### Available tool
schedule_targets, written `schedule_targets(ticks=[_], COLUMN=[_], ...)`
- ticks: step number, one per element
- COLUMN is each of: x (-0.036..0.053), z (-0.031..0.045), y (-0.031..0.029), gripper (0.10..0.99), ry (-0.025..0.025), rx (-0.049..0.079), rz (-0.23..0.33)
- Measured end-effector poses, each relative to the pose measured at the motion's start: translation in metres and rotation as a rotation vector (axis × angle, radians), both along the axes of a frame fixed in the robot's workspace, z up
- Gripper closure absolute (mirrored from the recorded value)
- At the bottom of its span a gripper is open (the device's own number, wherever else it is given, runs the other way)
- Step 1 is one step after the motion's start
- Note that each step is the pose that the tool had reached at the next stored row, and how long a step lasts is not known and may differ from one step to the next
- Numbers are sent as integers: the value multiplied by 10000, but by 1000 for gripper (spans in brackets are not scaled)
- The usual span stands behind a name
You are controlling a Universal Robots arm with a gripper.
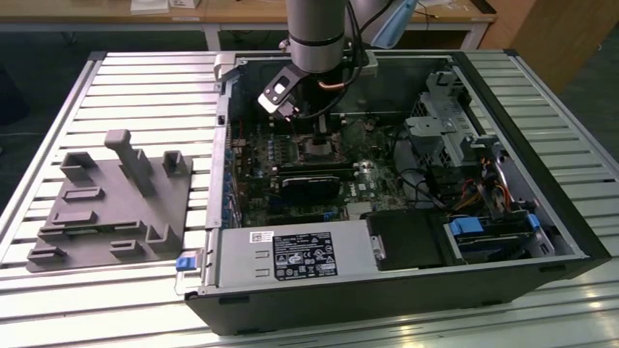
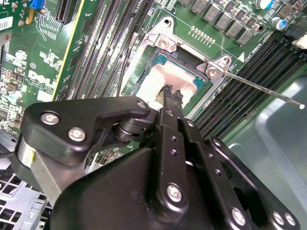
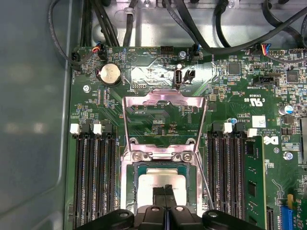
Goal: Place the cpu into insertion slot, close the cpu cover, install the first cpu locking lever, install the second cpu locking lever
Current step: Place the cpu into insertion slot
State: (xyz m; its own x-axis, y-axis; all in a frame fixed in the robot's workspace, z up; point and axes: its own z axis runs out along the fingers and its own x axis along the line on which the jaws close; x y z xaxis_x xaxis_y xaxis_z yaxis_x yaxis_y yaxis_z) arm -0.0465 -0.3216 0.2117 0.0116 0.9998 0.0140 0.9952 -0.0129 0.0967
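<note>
The cpu (image 3: 154, 180) lies flat in the insertion slot (image 3: 128, 187), its silvery-grey top smeared with pale paste. My gripper (image 3: 165, 192) is directly over it, black fingers pressed together and their tips touching the chip's top. In the second wrist view the gripper (image 2: 171, 96) meets the cpu (image 2: 156, 79) near its middle. The cpu cover (image 3: 165, 100) is swung open, standing up from its hinge beyond the socket. A thin locking lever (image 2: 264, 89) sticks out unlatched beside the socket. In the exterior view the gripper (image 1: 317, 136) hangs over the insertion slot (image 1: 321, 150).
The open computer case (image 1: 541, 217) lies on a slatted metal table (image 1: 145, 72). The graphics card (image 1: 314, 185) and power supply box (image 1: 290, 257) sit nearer the camera than the socket. Memory slots (image 3: 93, 177) flank the socket. A grey fixture (image 1: 106, 210) stands at the exterior view's left.
</note>
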Motion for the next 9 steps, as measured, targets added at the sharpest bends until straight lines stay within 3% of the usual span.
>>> schedule_targets(ticks=[9], x=[24], z=[-3], y=[0], gripper=[980], ry=[16], rx=[0], rz=[-108])
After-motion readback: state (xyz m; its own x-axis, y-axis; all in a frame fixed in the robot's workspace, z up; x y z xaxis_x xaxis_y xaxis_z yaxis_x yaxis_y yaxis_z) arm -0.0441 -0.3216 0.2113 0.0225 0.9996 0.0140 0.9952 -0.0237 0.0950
